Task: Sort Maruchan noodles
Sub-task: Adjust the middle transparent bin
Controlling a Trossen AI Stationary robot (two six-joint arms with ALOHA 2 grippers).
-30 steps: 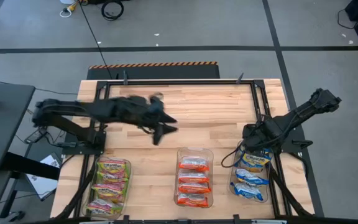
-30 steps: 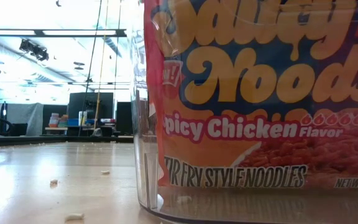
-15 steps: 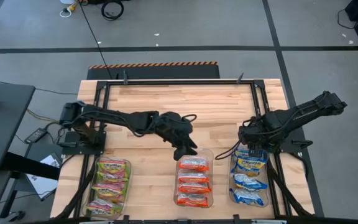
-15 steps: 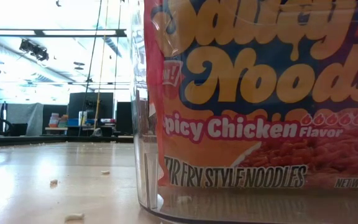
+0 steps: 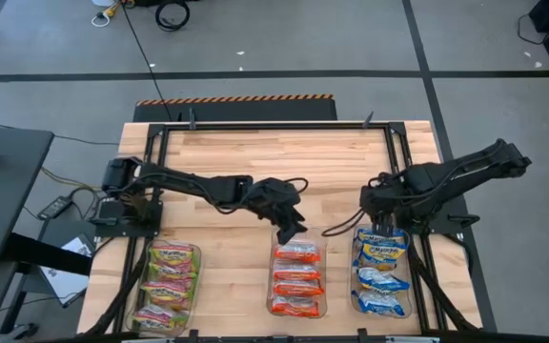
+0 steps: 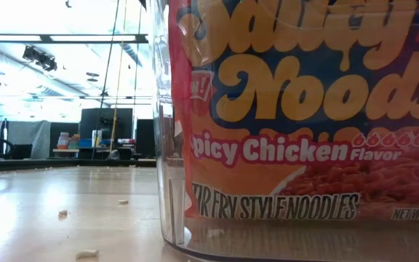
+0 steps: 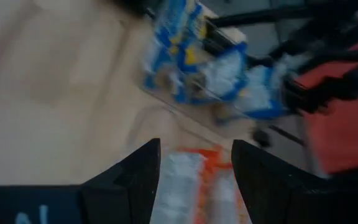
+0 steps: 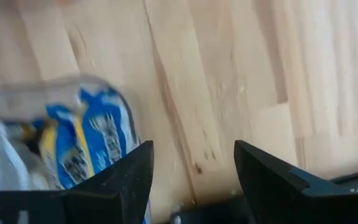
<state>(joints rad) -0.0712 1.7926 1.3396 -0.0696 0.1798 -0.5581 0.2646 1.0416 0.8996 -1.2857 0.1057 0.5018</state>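
My left gripper [image 5: 292,232] has moved to the middle bin's [image 5: 322,282] upper edge, jaws open, empty. The noodles [image 5: 296,277] lie sorted below; descending, I may hit them. The right gripper [image 5: 370,205] is open.

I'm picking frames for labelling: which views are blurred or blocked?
Left wrist view: motion-smeared, blue-and-yellow packets streaky. Right wrist view: soft. Low view: an orange-red packet in a clear bin blocks most of it, bright glare on the table. High view: clean.
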